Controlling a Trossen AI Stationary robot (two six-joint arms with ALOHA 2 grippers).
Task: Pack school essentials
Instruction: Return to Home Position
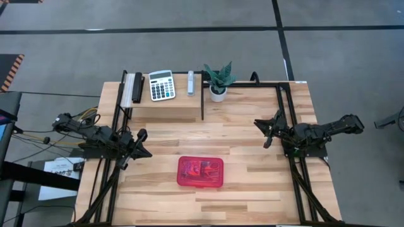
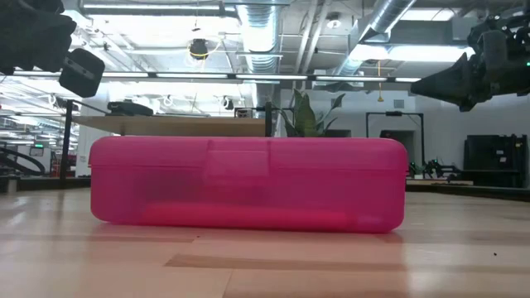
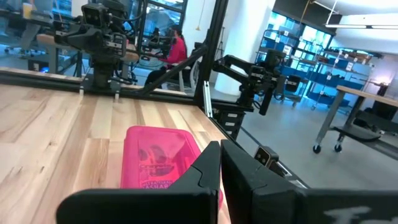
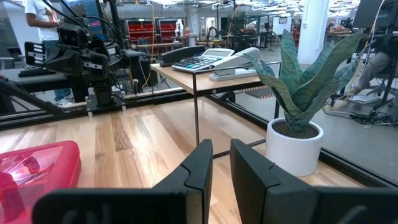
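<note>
A pink translucent case (image 1: 200, 171) lies flat and closed on the wooden table, near the middle of its front half; it also shows in the low view (image 2: 248, 182) and both wrist views (image 3: 158, 155) (image 4: 37, 168). Through its lid I see dim shapes that I cannot tell apart, so the school essentials cannot be made out singly. My left gripper (image 1: 144, 144) (image 3: 221, 146) hovers level at the table's left side, shut and empty. My right gripper (image 1: 265, 131) (image 4: 221, 144) hovers level at the right side, a narrow gap between its fingers, nothing in it.
A raised wooden shelf (image 1: 164, 107) at the far edge carries a white calculator (image 1: 161, 84), a black bar (image 1: 136, 87) and a grey stapler-like thing (image 1: 191, 82). A potted plant (image 1: 218, 81) stands beside it. Black frame rails (image 1: 284, 107) run along both sides. Bare wood surrounds the case.
</note>
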